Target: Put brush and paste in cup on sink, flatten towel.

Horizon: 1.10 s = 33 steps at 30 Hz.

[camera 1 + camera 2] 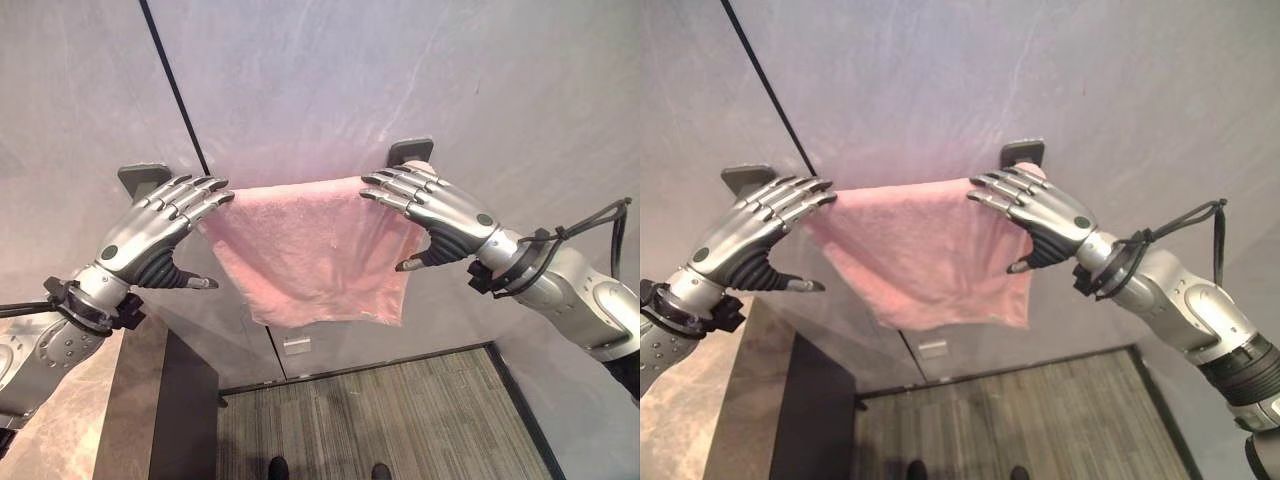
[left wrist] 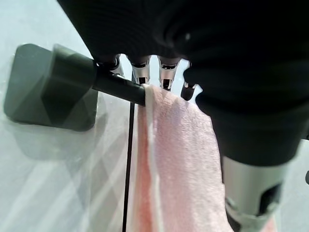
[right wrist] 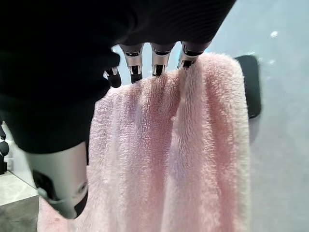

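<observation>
Grey wall (image 1: 330,70), pink towel (image 1: 310,250) on rail (image 2: 118,86); our left hand (image 1: 150,235) and right hand (image 1: 440,215) rest straight fingers on its top edge.

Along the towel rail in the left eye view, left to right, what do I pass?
Left bracket → left hand → pink towel → right hand; the right bracket overlaps that hand.

Wall (image 1: 400,70) blocks behind the towel (image 1: 310,250); open air before and beneath it.
</observation>
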### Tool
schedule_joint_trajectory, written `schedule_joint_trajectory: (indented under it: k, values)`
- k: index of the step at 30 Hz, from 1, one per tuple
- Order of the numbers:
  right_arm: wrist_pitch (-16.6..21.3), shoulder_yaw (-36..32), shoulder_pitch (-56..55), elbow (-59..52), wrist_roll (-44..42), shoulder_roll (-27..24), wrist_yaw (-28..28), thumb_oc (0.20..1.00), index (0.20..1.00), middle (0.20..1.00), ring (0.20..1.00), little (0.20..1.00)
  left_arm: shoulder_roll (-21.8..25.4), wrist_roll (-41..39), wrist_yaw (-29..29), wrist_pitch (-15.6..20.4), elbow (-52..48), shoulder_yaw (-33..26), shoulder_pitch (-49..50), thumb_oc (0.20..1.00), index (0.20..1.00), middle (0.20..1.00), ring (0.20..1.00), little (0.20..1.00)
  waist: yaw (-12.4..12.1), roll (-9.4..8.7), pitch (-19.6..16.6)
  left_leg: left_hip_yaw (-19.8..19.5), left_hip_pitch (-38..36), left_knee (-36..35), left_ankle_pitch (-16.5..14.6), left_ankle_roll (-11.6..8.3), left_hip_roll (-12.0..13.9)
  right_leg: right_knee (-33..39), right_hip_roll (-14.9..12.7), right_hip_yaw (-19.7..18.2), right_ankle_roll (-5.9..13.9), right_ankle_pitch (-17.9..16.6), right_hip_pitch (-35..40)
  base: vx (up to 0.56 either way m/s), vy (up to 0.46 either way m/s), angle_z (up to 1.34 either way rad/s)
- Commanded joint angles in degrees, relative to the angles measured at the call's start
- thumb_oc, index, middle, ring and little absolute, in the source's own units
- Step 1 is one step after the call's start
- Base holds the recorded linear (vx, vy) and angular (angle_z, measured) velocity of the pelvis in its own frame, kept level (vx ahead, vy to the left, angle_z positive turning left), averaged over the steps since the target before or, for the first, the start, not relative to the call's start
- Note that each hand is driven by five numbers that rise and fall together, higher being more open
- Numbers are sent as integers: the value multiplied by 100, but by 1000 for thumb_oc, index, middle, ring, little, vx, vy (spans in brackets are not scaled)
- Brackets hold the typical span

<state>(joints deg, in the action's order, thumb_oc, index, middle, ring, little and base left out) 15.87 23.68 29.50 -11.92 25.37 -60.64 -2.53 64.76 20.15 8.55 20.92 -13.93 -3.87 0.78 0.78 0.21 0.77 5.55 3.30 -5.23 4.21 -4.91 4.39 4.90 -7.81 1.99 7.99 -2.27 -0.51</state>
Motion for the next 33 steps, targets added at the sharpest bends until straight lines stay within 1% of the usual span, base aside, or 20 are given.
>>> schedule_joint_trajectory:
  k: [1, 8, 14, 19, 25, 33]
  values:
    - [-138, 39, -174, 318, 181, -252, -103, 1000, 1000, 1000, 1000, 1000, 137, -11, -81, -247, 566, 18, 272, 1000, 1000, 1000, 1000, 1000, 57, -276, 30, 257, -80, 23, -132, -148, 247, 10, -579, -4, 480, -445, -457, 0, 0, 0]
    - [-138, 35, -160, 300, 195, -303, -124, 1000, 1000, 1000, 1000, 1000, 204, 89, -93, -245, 562, 48, 238, 1000, 1000, 1000, 1000, 1000, 67, -267, 15, 260, -96, 23, -135, -151, 256, 10, -575, -5, 479, -440, -445, 0, 0, 0]
    - [-153, -114, -318, 327, 78, -223, -183, 1000, 1000, 1000, 1000, 1000, 236, 201, -95, -248, 593, 57, 242, 1000, 1000, 1000, 1000, 1000, 86, -247, 0, 265, -107, 23, -134, -155, 269, 10, -569, -9, 478, -435, -439, 0, 0, 0]
    - [-127, -167, -342, 278, -110, -124, -193, 1000, 1000, 1000, 1000, 1000, 482, 570, -36, -231, 529, 67, 228, 1000, 1000, 1000, 1000, 1000, 83, -244, -11, 275, -120, 23, -138, -157, 274, 10, -544, -15, 475, -422, -430, 0, 0, 0]
    - [-133, -165, -270, 240, -202, -150, -225, 1000, 1000, 1000, 1000, 1000, 805, 715, -62, -195, 407, 28, 204, 1000, 1000, 1000, 1000, 1000, 92, -238, -19, 284, -143, 23, -128, -170, 302, 10, -523, -18, 466, -420, -420, 0, 0, 0]
    - [-123, -302, -301, 133, -258, -173, -245, 1000, 1000, 1000, 1000, 1000, 868, 738, -107, -183, 358, -59, 272, 1000, 1000, 1000, 1000, 1000, 108, -213, -44, 302, -181, 23, -129, -187, 327, 10, -483, -40, 451, -401, -411, 0, 0, 0]
